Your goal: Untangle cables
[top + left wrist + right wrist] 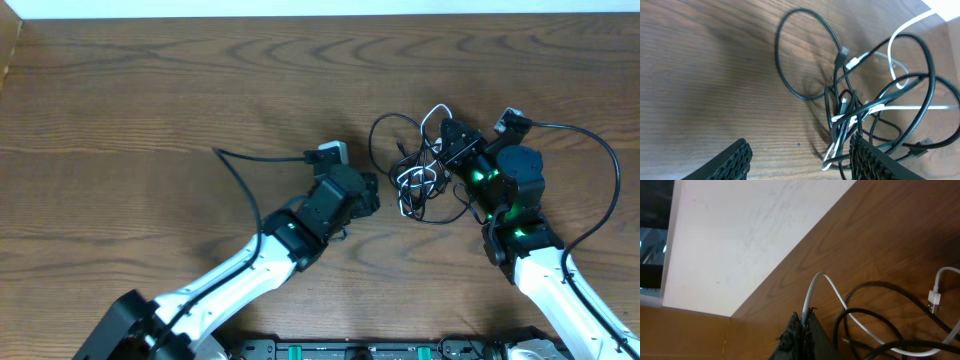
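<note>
Cables [420,182] knotted on table [150,100], right end effector [447,137] clamped on one, left end effector [372,196] parted, empty, alongside.

The desk [150,90] is dark brown wood with a wavy grain. On its right half rests a tangle of thin black and white cables [418,182], with one black loop lying flat beside the knot.

Dark wood-grain counter [150,100], smooth with a dull satin finish. The cables [845,107] wear smooth plastic sheathing: the black ones are faintly shiny, the white ones glossy, ending in a glossy white plastic plug [934,299]. The left pincer [800,162] carries matt black pads [735,160], rough with a knobbly grid. Along the far edge, a matt white board [740,230] shows faint scuffs.
</note>
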You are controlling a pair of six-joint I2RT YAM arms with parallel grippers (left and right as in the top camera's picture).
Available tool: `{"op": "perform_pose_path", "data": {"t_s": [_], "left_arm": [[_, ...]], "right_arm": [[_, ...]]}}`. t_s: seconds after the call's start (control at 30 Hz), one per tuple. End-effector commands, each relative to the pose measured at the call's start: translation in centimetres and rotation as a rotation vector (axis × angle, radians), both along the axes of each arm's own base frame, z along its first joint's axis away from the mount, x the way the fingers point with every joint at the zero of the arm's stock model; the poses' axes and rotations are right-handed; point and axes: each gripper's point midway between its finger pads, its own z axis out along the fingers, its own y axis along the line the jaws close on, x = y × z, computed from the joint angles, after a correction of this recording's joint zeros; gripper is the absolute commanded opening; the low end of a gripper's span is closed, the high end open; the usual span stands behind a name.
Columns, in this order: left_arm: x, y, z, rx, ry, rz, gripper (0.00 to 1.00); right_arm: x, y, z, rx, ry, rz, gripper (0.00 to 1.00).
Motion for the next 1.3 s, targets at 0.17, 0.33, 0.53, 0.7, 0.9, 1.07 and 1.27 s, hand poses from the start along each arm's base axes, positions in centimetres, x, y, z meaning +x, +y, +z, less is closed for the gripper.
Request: {"op": "perform_pose_path", "data": {"t_s": [0.17,0.33,0.53,0.7,0.9,1.07,1.27], "left_arm": [[-1.4,-3.2,-0.1,0.140,-0.153,-0.231,0.63],[-0.8,-2.6,0.2,0.198,-0.207,-0.188,0.63],[0.7,-1.9,1.2,0.228,-0.280,-0.114,0.63],[1.3,-2.7,1.6,0.214,-0.321,-0.121,0.64],[1.8,-3.2,0.4,0.213,-0.320,-0.122,0.64],[2.0,-3.6,-0.2,0.207,-0.323,-0.123,0.64],[2.5,-4.2,-0.4,0.189,-0.341,-0.118,0.71]], "right_arm": [[0.3,-0.3,0.4,-0.011,-0.012,-0.004,0.01],[0.3,-0.2,0.4,-0.009,-0.011,0.002,0.01],[0.2,0.1,0.4,0.001,-0.008,0.016,0.01],[0.2,0.1,0.4,0.002,-0.008,0.016,0.01],[0.2,0.1,0.4,0.002,-0.008,0.016,0.01],[0.2,0.1,0.4,0.001,-0.008,0.016,0.01],[0.2,0.1,0.4,0.001,-0.008,0.016,0.01]]}}
